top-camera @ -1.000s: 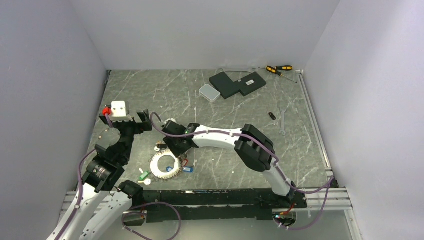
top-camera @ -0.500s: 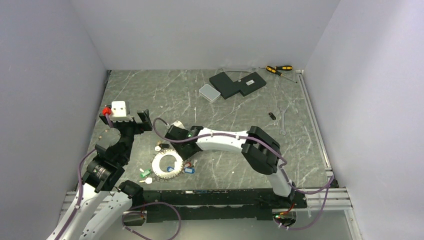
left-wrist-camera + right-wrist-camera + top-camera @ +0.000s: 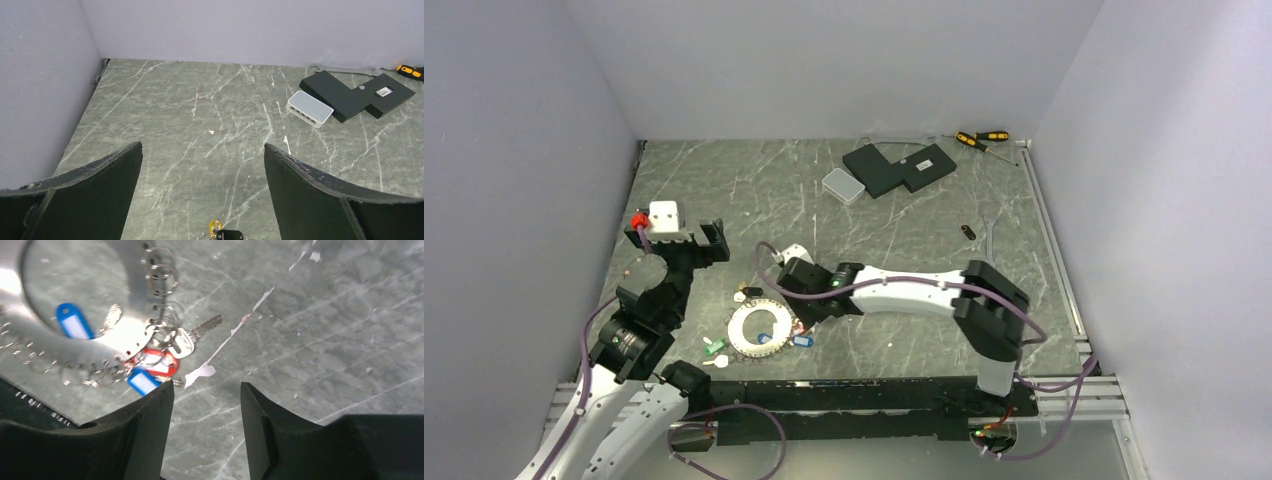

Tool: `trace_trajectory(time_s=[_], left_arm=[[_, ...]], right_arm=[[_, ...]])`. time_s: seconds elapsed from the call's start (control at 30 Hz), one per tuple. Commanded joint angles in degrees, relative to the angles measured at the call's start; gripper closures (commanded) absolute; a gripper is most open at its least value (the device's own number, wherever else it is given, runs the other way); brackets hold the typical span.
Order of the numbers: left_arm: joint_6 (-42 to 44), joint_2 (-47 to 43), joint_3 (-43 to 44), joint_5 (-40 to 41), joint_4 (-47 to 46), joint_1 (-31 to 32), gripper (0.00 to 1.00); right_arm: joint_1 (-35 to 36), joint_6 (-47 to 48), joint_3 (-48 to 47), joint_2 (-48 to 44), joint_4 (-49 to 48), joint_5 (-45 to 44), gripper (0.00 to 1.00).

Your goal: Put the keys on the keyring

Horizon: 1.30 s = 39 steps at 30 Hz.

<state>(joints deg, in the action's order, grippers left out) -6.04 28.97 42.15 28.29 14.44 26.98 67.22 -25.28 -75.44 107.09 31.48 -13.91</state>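
Silver keyring [image 3: 737, 330] now uncovered: right gripper [image 3: 206, 387] has backed just right of it, fingers apart, empty; left gripper [image 3: 202, 155] spread wide; keys [image 3: 182, 344] apparently hooked.

The silver keyring [image 3: 757, 328] lies flat on the grey marbled table [image 3: 894, 235], lower left of centre, with small coloured keys [image 3: 802, 340] scattered round its rim. The right gripper [image 3: 807, 310] hangs just to its right. At left, the left gripper [image 3: 677, 240] spreads wide beside a white box [image 3: 662, 214].
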Motion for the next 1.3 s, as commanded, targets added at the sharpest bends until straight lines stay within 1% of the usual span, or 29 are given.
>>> trace_trajectory(time_s=[0.0, 0.07, 0.13, 0.17, 0.27, 0.4, 0.7, 0.8, 0.93, 1.27], left_arm=[[0.71, -0.16, 1.28, -0.29, -2.34, -0.09, 0.05], [1.04, -0.31, 0.95, -0.71, -2.71, -0.09, 0.05], [1.36, -0.38, 0.75, -1.26, -2.98, -0.1, 0.05], [1.49, -0.34, 0.66, -1.5, -3.07, -0.09, 0.05], [1.92, -0.09, 0.57, -2.43, -3.16, -0.09, 0.05], [2.37, -0.1, 0.56, -3.03, -3.25, -0.16, 0.05], [3.09, -0.44, 0.47, -4.42, -3.37, -0.13, 0.05], [3.36, -1.2, 0.27, -4.57, -3.48, -0.13, 0.05], [3.68, -1.89, -0.31, -4.96, -4.15, -0.16, 0.05], [3.74, -1.29, -0.05, -5.36, -3.92, -0.16, 0.05]], right_arm=[[-0.39, 11.69, 7.51, -9.69, -17.0, 4.79, 0.41], [-1.26, 17.3, 13.05, -12.65, -24.96, 9.4, 0.37], [-2.6, 20.15, 16.4, -14.36, -29.95, 12.41, 0.36], [-3.83, 20.13, 16.72, -14.52, -30.62, 14.48, 0.36], [-8.18, 17.9, 15.92, -13.75, -31.18, 24.65, 0.42], [-11.12, 16.52, 15.95, -12.46, -34.76, 34.37, 0.45], [-13.34, 18.57, 13.68, -6.92, -35.34, 47.38, 0.48], [-13.7, 20.03, 12.49, -5.04, -34.32, 49.61, 0.51], [-15.24, 19.33, 10.61, -3.53, -34.01, 50.99, 0.53], [-16.33, 20.15, 6.05, 1.82, -29.04, 52.82, 0.6]])
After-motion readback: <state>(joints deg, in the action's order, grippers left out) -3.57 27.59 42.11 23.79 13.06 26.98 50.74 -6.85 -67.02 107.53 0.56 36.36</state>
